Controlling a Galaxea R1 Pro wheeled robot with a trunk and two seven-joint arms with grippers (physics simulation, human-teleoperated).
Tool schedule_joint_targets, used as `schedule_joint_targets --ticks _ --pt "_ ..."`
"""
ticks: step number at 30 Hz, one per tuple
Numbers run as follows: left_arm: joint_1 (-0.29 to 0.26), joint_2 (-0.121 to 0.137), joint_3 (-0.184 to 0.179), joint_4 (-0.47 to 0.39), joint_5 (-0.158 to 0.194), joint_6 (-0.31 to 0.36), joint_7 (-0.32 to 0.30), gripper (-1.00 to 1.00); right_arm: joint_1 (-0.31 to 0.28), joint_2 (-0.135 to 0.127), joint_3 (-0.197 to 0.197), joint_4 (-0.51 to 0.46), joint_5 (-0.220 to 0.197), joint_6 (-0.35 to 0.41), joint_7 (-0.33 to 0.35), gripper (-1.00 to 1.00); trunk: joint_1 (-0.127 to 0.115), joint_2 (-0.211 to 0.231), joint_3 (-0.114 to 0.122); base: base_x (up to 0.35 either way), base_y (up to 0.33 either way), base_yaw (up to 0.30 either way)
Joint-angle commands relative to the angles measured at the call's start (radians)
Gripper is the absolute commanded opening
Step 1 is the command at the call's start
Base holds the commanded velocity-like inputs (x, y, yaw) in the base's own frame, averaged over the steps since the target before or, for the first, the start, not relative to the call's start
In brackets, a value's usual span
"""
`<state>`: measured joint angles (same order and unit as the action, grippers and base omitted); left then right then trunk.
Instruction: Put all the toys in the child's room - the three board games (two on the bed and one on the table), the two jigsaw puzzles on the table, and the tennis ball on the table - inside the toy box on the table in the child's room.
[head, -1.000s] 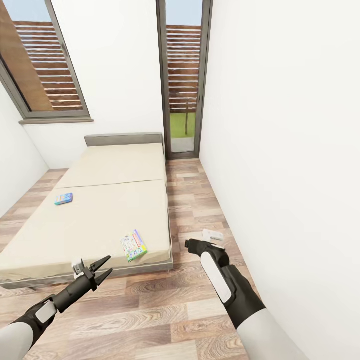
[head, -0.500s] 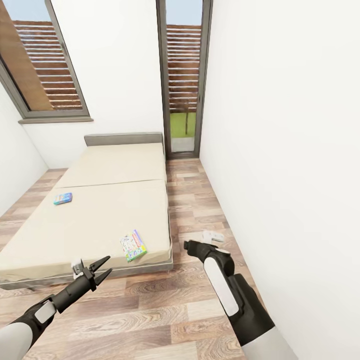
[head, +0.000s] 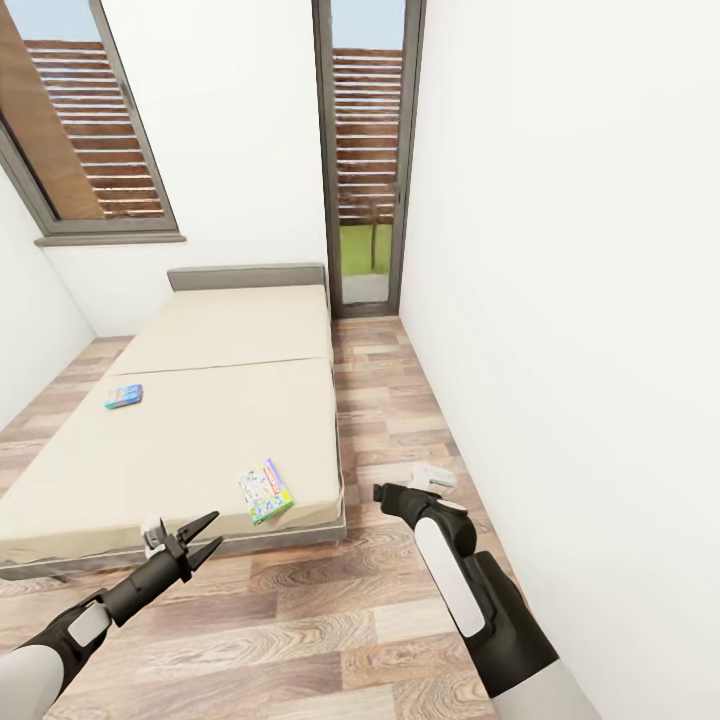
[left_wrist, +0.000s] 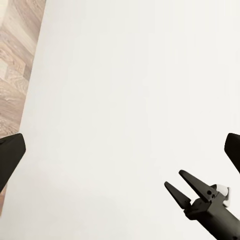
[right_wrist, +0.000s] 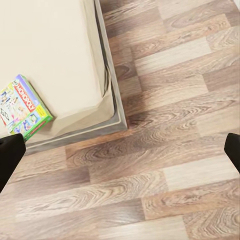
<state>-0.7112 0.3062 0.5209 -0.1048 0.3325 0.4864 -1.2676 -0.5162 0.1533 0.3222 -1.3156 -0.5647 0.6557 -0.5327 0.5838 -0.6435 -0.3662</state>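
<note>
While both arms are reaching forward over the wood-plank floor (head: 300, 620), the left gripper (head: 192, 540) is hanging with its two dark fingers spread apart and nothing between them, just short of the bed's near edge. Across the floor, near the white wall (head: 560, 300), the right gripper (head: 425, 480) is pointing away from the camera; in the right wrist view its dark fingertips (right_wrist: 10, 155) are sitting at the opposite edges of the picture, wide apart and gripping nothing, above bare planks beside the bed's corner. Beyond the grippers, the bed (head: 200, 430) is lying with its cream mattress in two parts on a dark grey frame. One board game, the white one with multicoloured edges (head: 266, 491), is lying flat near the mattress's near right corner, and the small teal-blue board game (head: 124, 396) is resting farther back toward the left side. Farthest away, a tall glazed door (head: 365, 160) and a window (head: 85, 120) are showing slatted wood outside.
</note>
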Motion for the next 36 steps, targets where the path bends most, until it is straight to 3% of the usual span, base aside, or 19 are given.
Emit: schedule_joint_targets --ticks 1,36 --pt "-0.001 0.0 -0.005 0.0 0.008 0.01 -0.002 1.0 -0.001 -0.001 0.001 -0.001 -0.01 0.001 -0.01 1.0 0.004 -0.009 -0.005 0.0 0.0 0.0" --pt "-0.001 0.002 -0.002 0.0 0.008 0.009 0.003 1.0 -0.001 -0.001 0.001 -0.013 -0.011 0.002 -0.01 1.0 0.138 -0.254 -0.114 0.0 0.0 0.0"
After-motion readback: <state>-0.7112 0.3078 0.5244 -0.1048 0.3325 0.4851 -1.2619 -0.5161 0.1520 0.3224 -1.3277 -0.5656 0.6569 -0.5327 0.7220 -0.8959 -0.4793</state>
